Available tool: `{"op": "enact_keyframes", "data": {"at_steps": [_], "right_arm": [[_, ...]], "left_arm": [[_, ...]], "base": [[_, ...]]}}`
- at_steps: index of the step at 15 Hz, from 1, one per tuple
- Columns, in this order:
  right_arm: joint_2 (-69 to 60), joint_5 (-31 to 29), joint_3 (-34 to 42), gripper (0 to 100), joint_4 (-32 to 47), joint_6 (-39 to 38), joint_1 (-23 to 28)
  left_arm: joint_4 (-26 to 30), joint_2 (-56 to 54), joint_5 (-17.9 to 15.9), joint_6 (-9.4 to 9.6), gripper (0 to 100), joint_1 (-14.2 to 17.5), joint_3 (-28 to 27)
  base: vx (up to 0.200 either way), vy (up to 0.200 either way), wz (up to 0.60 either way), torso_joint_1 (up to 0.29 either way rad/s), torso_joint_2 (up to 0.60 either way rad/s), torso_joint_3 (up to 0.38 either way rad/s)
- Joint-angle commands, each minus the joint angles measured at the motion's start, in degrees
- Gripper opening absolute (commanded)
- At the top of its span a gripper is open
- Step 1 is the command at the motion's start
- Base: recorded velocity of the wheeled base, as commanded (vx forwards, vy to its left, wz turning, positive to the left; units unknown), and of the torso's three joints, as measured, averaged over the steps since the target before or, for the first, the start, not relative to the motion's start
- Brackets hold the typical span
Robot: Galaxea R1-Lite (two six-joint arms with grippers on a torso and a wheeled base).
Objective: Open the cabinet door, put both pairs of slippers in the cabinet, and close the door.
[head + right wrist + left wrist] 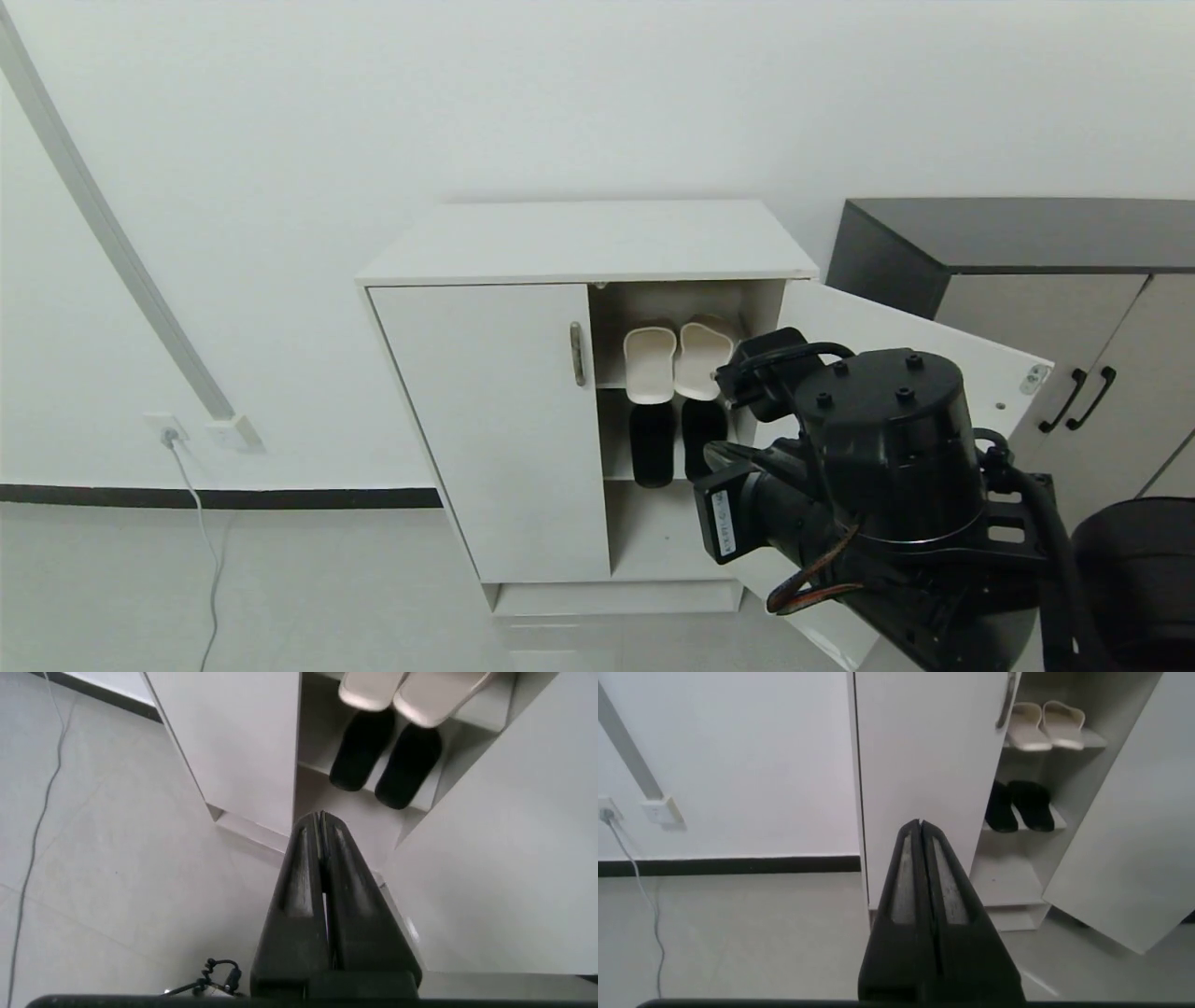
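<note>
The white cabinet [579, 243] stands against the wall with its right door [896, 350] swung open and its left door [495, 429] closed. A cream pair of slippers [677, 359] sits on the upper shelf, and a black pair of slippers [677, 439] on the shelf below. My right arm is low in front of the open door. My right gripper [320, 819] is shut and empty, out in front of the lowest shelf, below the black slippers [383, 756]. My left gripper [919, 826] is shut and empty, held back from the closed door [924, 775].
A dark grey cabinet [1027, 280] with black handles stands just to the right of the open door. A wall socket [168, 431] with a cable hanging to the floor is on the left. Bare grey floor [233, 588] lies in front of the cabinet.
</note>
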State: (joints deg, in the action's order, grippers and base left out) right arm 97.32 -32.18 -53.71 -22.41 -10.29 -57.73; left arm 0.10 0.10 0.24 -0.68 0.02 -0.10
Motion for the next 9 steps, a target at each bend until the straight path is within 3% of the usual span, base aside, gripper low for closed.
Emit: {"op": "enact_keyframes", "data": {"at_steps": [1, 9], "right_arm": [[0.0, -0.1, 0.0, 0, 0.1, 0.0, 0.0], [0.0, 0.0, 0.5, 0, -0.1, 0.0, 0.0]], "left_arm": [[0.0, 0.0, 0.0, -0.02, 0, 0.1, 0.0], [0.0, 0.0, 0.0, -0.11, 0, 0.1, 0.0]], "base": [[0.0, 0.0, 0.0, 0.188, -0.51, -0.32], [0.0, 0.0, 0.0, 0.222, -0.54, -0.319]]}}
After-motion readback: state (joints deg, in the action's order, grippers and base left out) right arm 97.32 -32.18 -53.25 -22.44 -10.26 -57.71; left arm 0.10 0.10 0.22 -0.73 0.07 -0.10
